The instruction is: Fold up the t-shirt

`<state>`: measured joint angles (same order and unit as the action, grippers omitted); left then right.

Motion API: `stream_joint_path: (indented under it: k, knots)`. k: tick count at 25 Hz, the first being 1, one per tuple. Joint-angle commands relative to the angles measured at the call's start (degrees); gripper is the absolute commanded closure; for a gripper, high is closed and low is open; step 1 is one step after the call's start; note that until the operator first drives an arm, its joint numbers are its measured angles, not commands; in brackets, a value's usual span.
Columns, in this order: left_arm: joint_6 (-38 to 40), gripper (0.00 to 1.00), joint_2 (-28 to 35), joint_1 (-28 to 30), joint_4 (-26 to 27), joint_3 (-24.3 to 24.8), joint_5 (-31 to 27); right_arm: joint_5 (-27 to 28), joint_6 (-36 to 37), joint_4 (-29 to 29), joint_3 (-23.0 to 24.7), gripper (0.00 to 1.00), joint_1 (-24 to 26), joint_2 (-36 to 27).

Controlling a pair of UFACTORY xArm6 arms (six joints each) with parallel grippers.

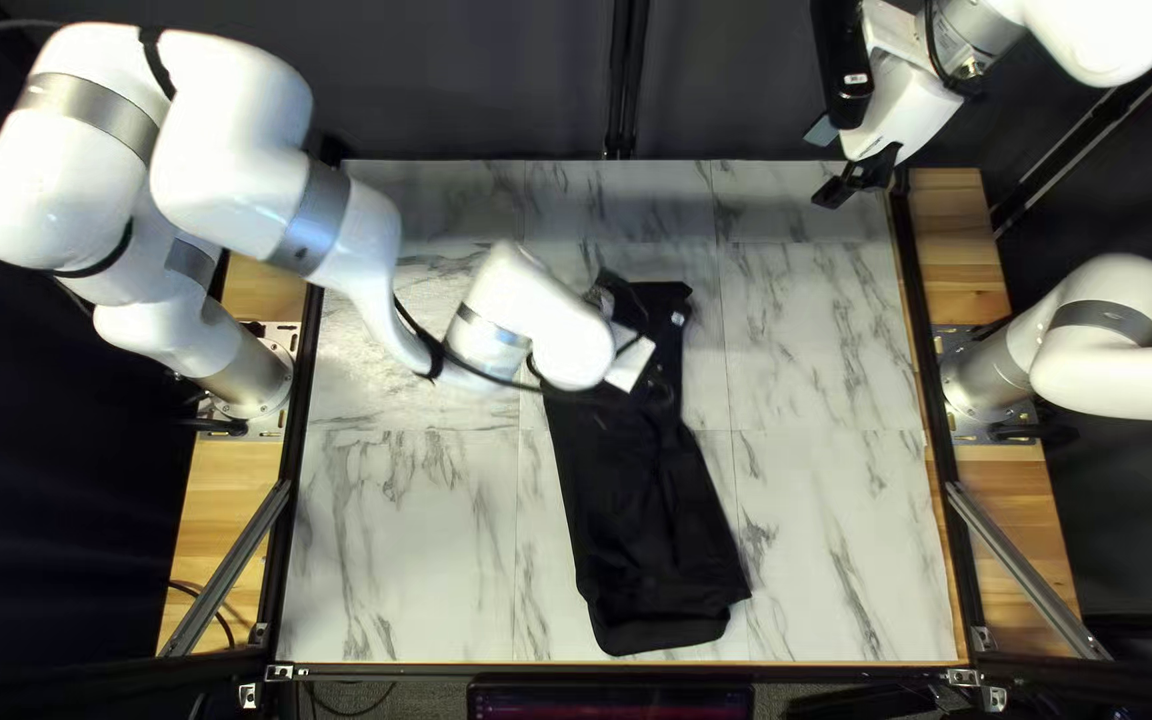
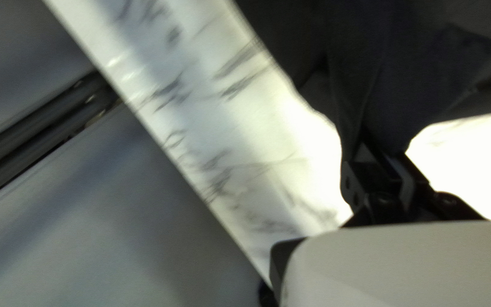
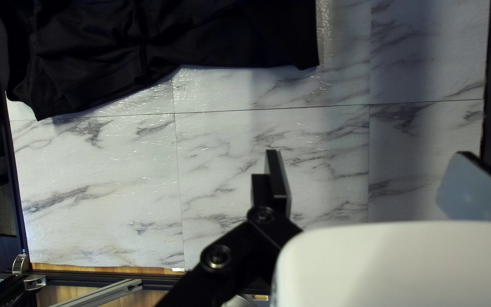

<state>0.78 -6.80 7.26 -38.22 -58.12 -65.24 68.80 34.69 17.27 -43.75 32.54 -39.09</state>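
The black t-shirt [image 1: 643, 514] lies on the marble-patterned table [image 1: 830, 534], near the middle of its width, as a long, narrow bundle reaching from close to the table's near edge toward its far part. It is wider near the table's near edge, where layers overlap and one rounded edge pokes out from beneath another; small wrinkles run across it, and the part farther up the table is slimmer. Over the table's far half, the left gripper [image 1: 619, 296] has its fingers clamped on the t-shirt's dark cloth. The right gripper [image 1: 856, 184] is above the table's far right corner, its fingers wide apart with nothing between them. The left arm [image 1: 530, 314] hides some of the t-shirt over the table's far half, the right wrist view cuts part of it off, and which part the left gripper pinches I cannot tell.
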Motion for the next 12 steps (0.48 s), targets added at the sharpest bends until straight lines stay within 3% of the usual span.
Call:
stream_joint_path:
  k: [1,7,12]
  knots:
    - [-0.04,1.00,2.10,0.14,-1.20,1.64,-2.90,0.00,0.00,0.00,0.00,0.00,0.00,0.00]
    - [-3.65,1.00,3.40,-3.49,-3.18,2.08,-3.02,0.00,0.00,0.00,0.00,0.00,0.00,0.00]
    - [-3.45,1.00,4.24,-2.42,-3.08,2.32,-3.54,0.00,0.00,0.00,0.00,0.00,0.00,0.00]
